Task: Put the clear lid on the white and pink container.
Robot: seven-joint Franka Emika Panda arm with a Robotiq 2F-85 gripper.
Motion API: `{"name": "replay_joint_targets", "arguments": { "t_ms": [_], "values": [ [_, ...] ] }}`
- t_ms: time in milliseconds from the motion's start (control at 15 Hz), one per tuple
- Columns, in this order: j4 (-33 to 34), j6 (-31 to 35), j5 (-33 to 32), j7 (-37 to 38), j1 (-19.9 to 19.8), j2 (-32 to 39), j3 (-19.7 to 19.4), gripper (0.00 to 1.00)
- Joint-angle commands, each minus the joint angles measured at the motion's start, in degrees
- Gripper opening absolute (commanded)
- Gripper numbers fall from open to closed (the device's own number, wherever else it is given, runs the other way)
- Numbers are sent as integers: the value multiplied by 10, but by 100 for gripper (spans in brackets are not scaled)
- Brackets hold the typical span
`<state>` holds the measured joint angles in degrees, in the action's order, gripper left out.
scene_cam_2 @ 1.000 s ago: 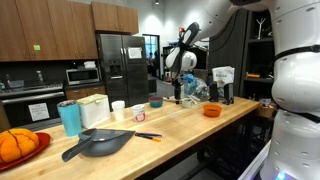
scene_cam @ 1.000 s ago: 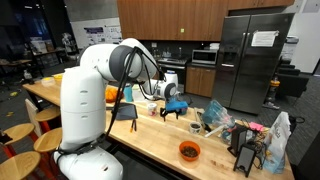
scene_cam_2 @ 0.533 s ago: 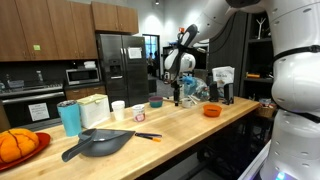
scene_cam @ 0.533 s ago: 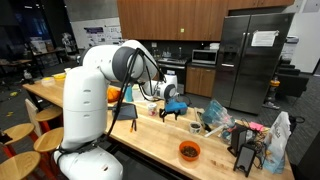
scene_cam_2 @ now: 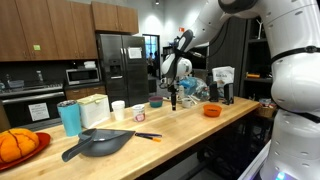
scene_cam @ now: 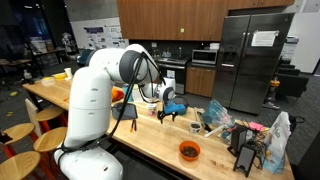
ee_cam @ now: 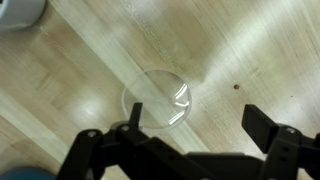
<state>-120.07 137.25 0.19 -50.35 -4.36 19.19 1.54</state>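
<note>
Now: reaching for the lid, jaws wide apart, nothing held
Gripper [ee_cam: 190, 128] hovers over the clear lid [ee_cam: 157, 100], which lies flat on the wooden counter [ee_cam: 260, 50], offset toward one finger; best to centre on the disc, descend straight, and catch the thin rim, which probably slips. White and pink container [scene_cam_2: 139, 114] stands well apart, further along the counter

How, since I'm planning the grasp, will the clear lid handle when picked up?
The clear lid looks thin and lies flat on the wooden counter, so getting under its rim is probably hard. It is likely light and may slide on the smooth wood if pushed. Its glossy glare suggests slippery plastic.
</note>
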Motion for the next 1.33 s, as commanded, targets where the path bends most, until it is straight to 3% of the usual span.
{"name": "replay_joint_targets", "arguments": {
  "t_ms": [0, 1000, 1267],
  "values": [
    [8, 4, 0, -17, -11, 9, 11, 100],
    [2, 4, -40, -4, 2, 38, 16, 100],
    [5, 3, -49, -3, 4, 44, 18, 95]
  ]
}}
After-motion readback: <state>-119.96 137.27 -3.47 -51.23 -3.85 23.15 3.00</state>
